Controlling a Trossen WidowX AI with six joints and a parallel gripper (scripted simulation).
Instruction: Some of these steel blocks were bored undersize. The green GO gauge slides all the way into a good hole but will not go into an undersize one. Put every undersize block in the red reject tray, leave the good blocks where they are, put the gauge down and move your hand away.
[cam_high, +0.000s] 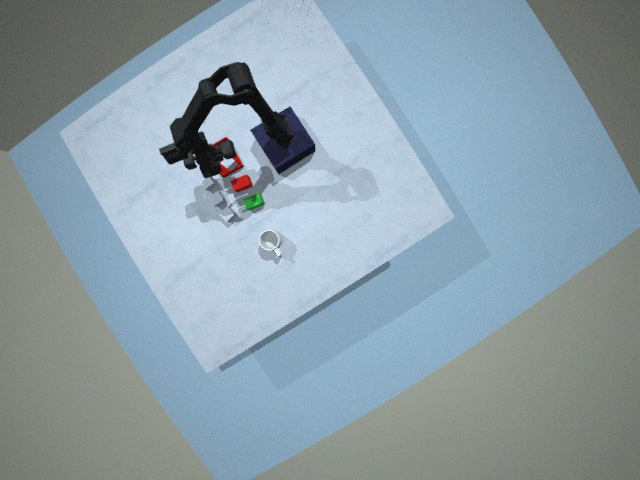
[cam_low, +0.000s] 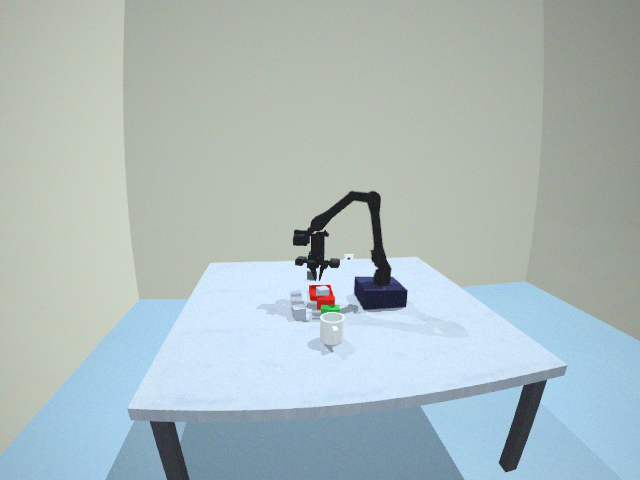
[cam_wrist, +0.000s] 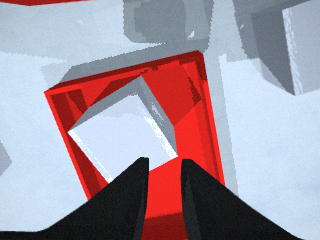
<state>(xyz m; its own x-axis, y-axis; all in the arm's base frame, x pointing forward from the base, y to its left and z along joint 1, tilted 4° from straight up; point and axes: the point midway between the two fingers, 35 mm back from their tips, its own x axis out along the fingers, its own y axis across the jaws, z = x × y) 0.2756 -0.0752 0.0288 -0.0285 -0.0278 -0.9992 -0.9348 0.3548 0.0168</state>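
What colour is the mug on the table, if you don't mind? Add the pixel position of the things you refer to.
White; the exterior view shows the mug (cam_high: 263, 246) (cam_low: 331, 331) best.

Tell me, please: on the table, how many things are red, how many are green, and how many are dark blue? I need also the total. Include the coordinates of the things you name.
Red: 2 (tray (cam_high: 239, 159) (cam_low: 312, 292) (cam_wrist: 200, 165), block (cam_high: 241, 183) (cam_low: 326, 302) (cam_wrist: 35, 2))
Green: 1 (gauge (cam_high: 253, 202) (cam_low: 330, 309))
Dark blue: 1 (arm's base (cam_high: 305, 150) (cam_low: 379, 298))
Total: 4

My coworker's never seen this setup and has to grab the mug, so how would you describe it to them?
On the white table, find the arm's dark blue base. From there, look past the green block-shaped piece. The mug is white and round with a handle, unlike its boxy neighbours.
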